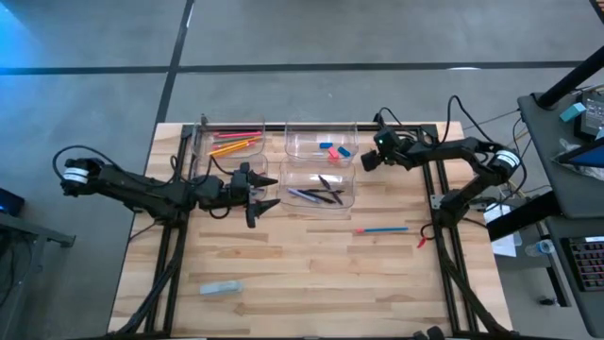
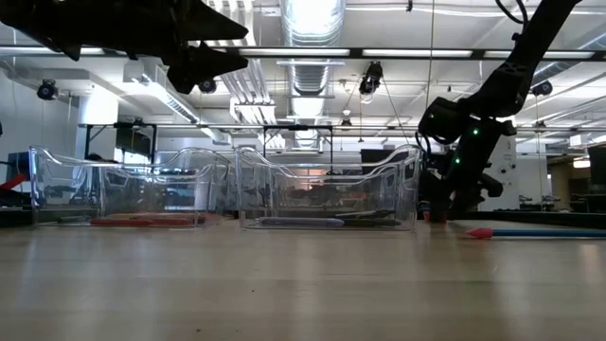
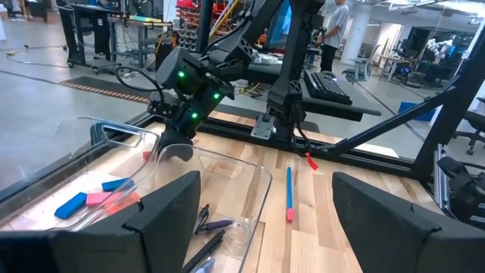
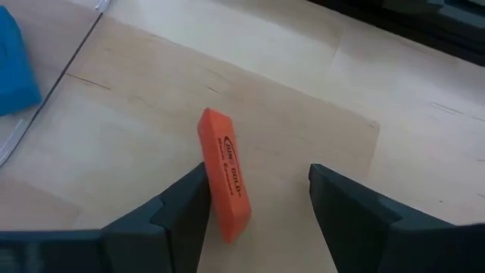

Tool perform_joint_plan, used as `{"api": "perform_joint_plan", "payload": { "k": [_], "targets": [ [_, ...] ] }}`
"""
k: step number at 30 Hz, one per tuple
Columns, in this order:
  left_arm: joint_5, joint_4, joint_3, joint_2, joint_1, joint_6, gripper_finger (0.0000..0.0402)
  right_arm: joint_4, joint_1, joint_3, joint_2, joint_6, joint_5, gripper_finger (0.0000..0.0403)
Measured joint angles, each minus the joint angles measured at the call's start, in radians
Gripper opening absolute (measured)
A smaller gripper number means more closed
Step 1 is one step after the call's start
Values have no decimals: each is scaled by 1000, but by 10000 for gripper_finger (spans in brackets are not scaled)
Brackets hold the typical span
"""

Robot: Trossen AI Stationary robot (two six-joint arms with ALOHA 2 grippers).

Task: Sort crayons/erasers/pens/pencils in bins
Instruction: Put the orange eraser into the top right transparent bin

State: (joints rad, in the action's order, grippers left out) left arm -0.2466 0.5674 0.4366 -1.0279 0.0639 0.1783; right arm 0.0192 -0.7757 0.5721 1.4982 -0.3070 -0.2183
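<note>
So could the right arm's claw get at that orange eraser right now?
Probably yes: the right claw is open with the orange eraser between its fingers, against one, nothing blocking.

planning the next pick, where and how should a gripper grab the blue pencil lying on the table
Grip the blue pencil near its middle, coming straight down from above with the fingers across its thin width. It lies flat on the bare wooden table, clear of the bins, so both long sides are free. A small red piece lies just off its right end, so the middle is safer.
</note>
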Motion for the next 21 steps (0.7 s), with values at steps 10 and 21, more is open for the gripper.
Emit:
{"api": "perform_joint_plan", "payload": {
  "k": [10, 21],
  "targets": [
    [0, 0, 0, 0, 0, 0, 283, -13, 1, 0, 1, 7, 38, 97],
    [0, -1, -2, 0, 0, 0, 283, 50, 6, -8, -185, -22, 46, 19]
  ]
}}
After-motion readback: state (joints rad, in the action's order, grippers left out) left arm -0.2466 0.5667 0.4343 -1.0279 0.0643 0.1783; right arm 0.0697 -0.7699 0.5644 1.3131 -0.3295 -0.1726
